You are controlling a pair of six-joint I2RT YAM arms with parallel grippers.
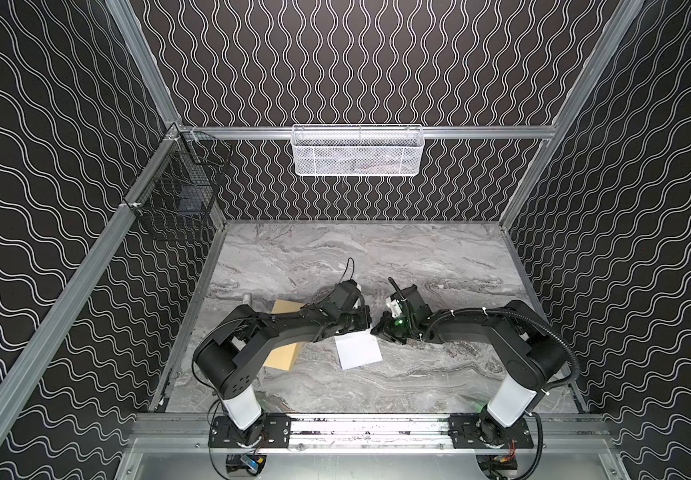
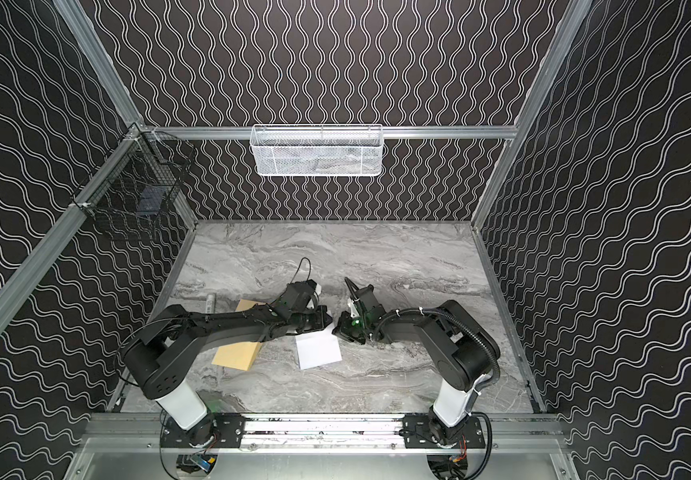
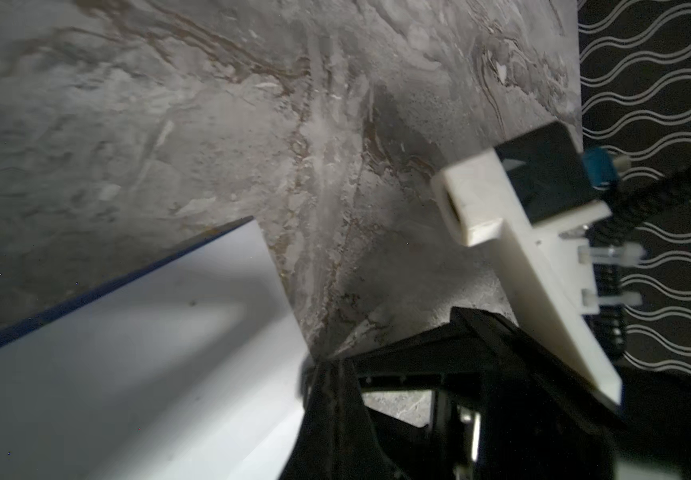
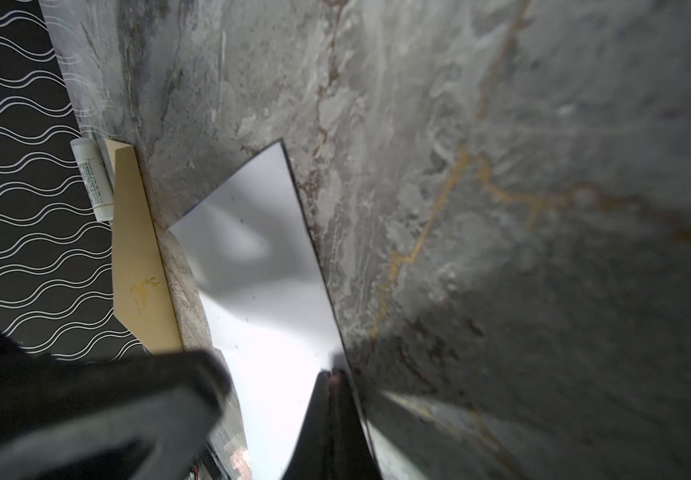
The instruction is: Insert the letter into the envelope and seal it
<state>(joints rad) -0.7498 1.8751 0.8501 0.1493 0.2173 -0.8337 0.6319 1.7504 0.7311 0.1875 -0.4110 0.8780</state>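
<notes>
table point(image 1: 418, 266): grey marble, bore everything.
envelope point(image 1: 282, 355): lay flat at near left, partly under the left arm.
letter point(image 1: 358, 351): sat mid-table, white back up, just right of the envelope.
left gripper point(image 3: 329, 386): jaws closed, pinching the letter's far edge.
right gripper point(image 4: 333, 386): jaws closed, pinching the letter's far right corner.
tube point(image 4: 92, 178): lay beside the envelope's far end.

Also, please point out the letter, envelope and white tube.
letter point(image 1: 358, 351): in a top view, plain white back.
envelope point(image 4: 135, 241): right wrist view, tan face.
white tube point(image 4: 93, 180): right wrist view, printed side.
</notes>
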